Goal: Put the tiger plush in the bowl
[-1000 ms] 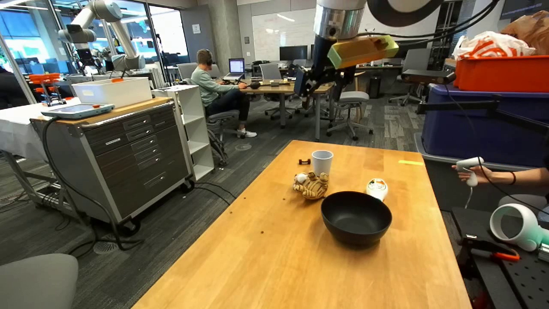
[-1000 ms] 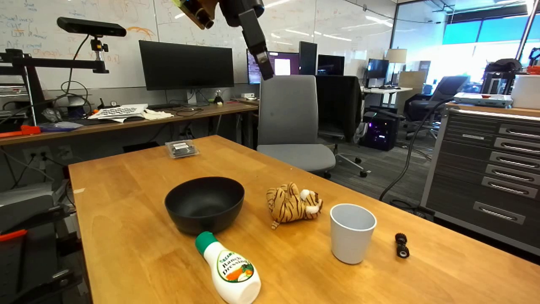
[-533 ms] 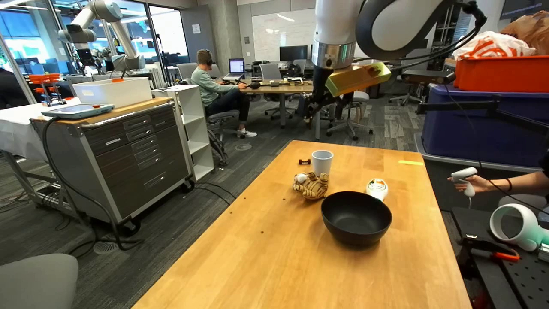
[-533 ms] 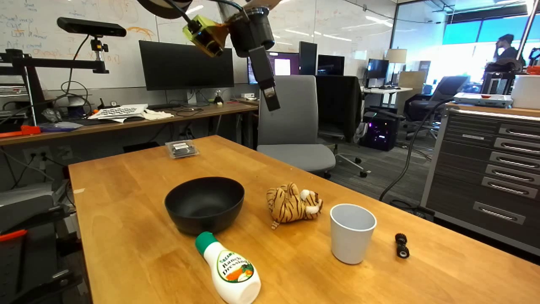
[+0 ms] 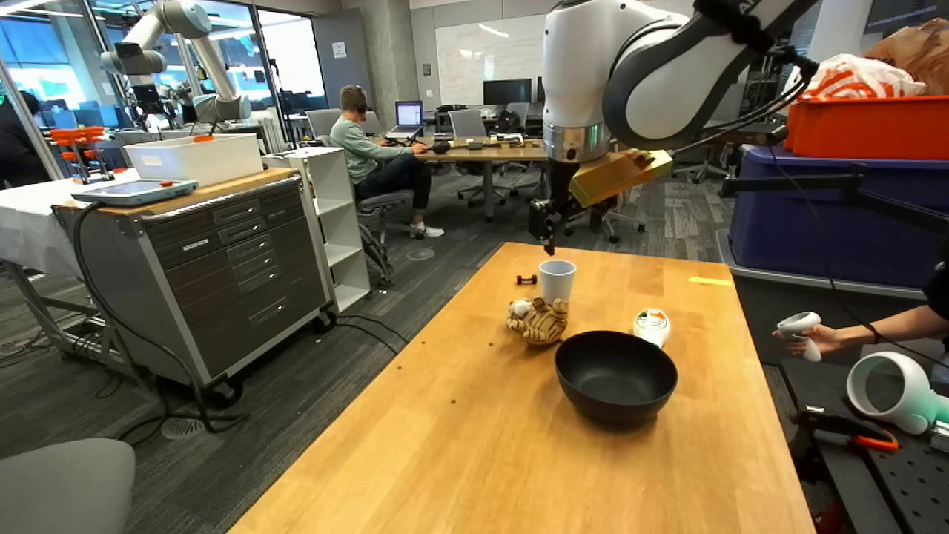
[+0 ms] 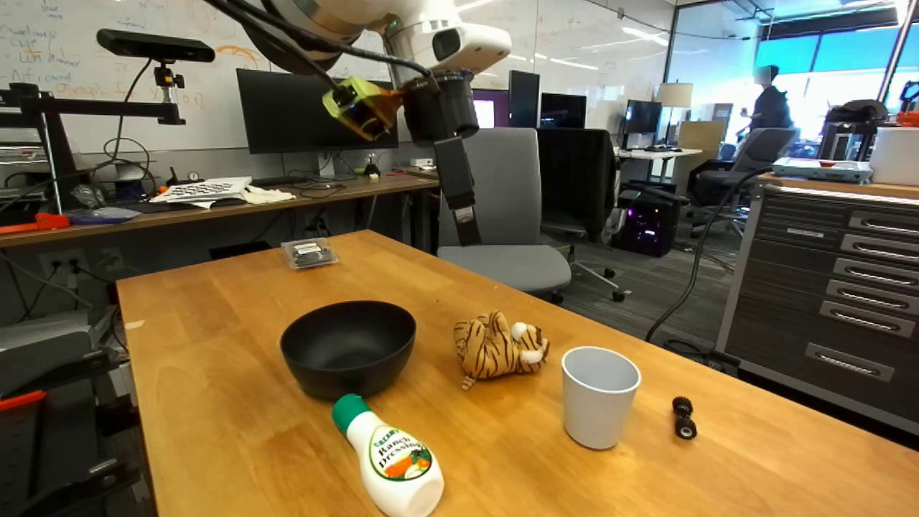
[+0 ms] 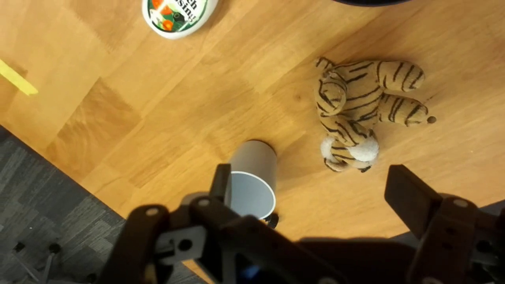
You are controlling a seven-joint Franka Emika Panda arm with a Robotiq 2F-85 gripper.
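The tiger plush, tan-orange with dark stripes and white patches, lies on the table in both exterior views (image 5: 539, 323) (image 6: 495, 348). It is upper right of centre in the wrist view (image 7: 359, 92). The glossy black bowl stands beside it in both exterior views (image 5: 612, 408) (image 6: 344, 377); only its edge (image 7: 371, 2) shows at the top of the wrist view. My gripper (image 7: 309, 177) is open and empty, its fingers wide apart. In both exterior views the gripper (image 5: 547, 239) (image 6: 468, 233) hangs above the table, higher than the plush and not touching it.
A white-grey cup (image 6: 597, 409) stands near the plush; in the wrist view the cup (image 7: 258, 159) is partly behind the left finger. A small black wheeled piece (image 6: 683, 418) lies past it. A ranch dressing bottle (image 6: 398, 459) lies by the bowl. A plastic box (image 6: 310, 253) sits far back.
The arm and gripper have come down towards the table in both exterior views. The plush, bowl, cup and bottle have not moved.
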